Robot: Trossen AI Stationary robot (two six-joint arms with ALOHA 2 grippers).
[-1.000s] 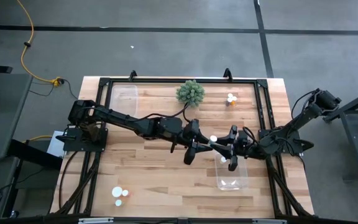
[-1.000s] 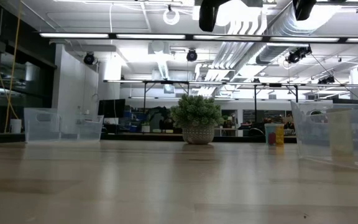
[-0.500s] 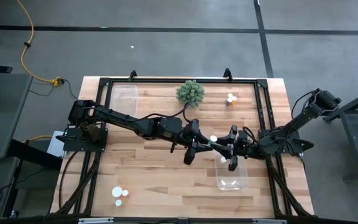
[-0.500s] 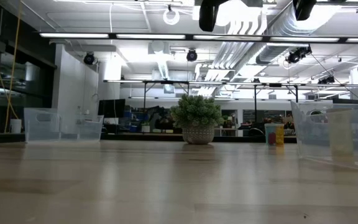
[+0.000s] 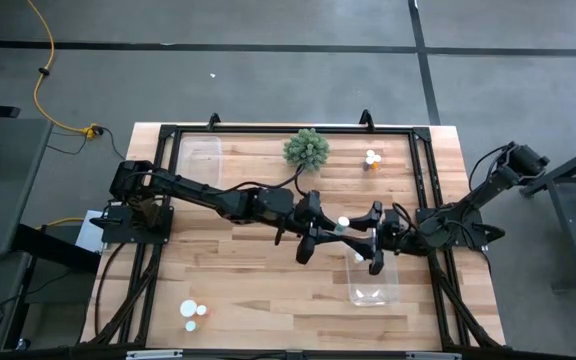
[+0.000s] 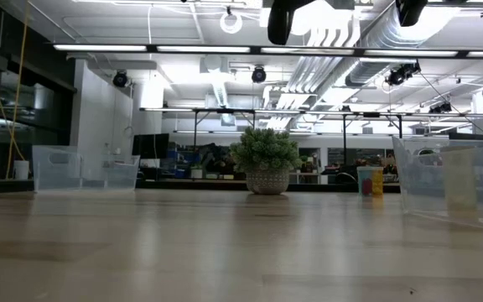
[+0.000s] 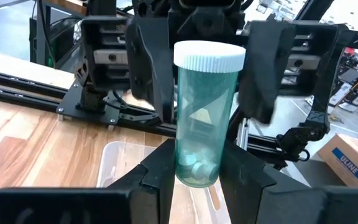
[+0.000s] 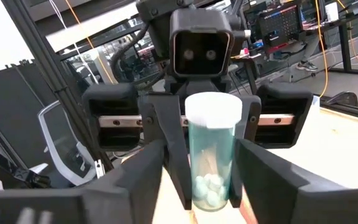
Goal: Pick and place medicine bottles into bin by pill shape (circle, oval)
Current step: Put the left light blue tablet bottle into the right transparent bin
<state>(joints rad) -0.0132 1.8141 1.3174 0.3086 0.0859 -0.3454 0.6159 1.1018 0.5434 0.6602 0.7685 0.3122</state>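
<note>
My left gripper (image 5: 330, 232) reaches to the table's middle and is shut on a clear, greenish medicine bottle (image 7: 204, 118) with a white cap (image 5: 343, 222) and small white pills at its bottom. My right gripper (image 5: 366, 240) faces it from the table's right. It is open, its fingers (image 7: 151, 62) standing on either side of the bottle's upper part; I cannot tell whether they touch it. Both grippers hover above the left end of a clear bin (image 5: 371, 290). Other bottles stand on the table at the far right (image 5: 371, 158) and near left (image 5: 193, 312). My left gripper pinches the lower part of the bottle's body (image 7: 197, 171) between its two fingers. The fingers come level from the table's left and lie across the bottle. The bottle stands upright, cap up, lifted clear of the table.
A second clear bin (image 5: 200, 155) stands at the far left. A spiky green plant ball in a pot (image 5: 306, 148) stands at the far middle. A black frame (image 5: 268, 130) runs around the table. Bare wood lies at the near middle.
My right gripper has opened wider in place around the bottle that my left gripper holds. The bottle has stayed upright in the same place.
</note>
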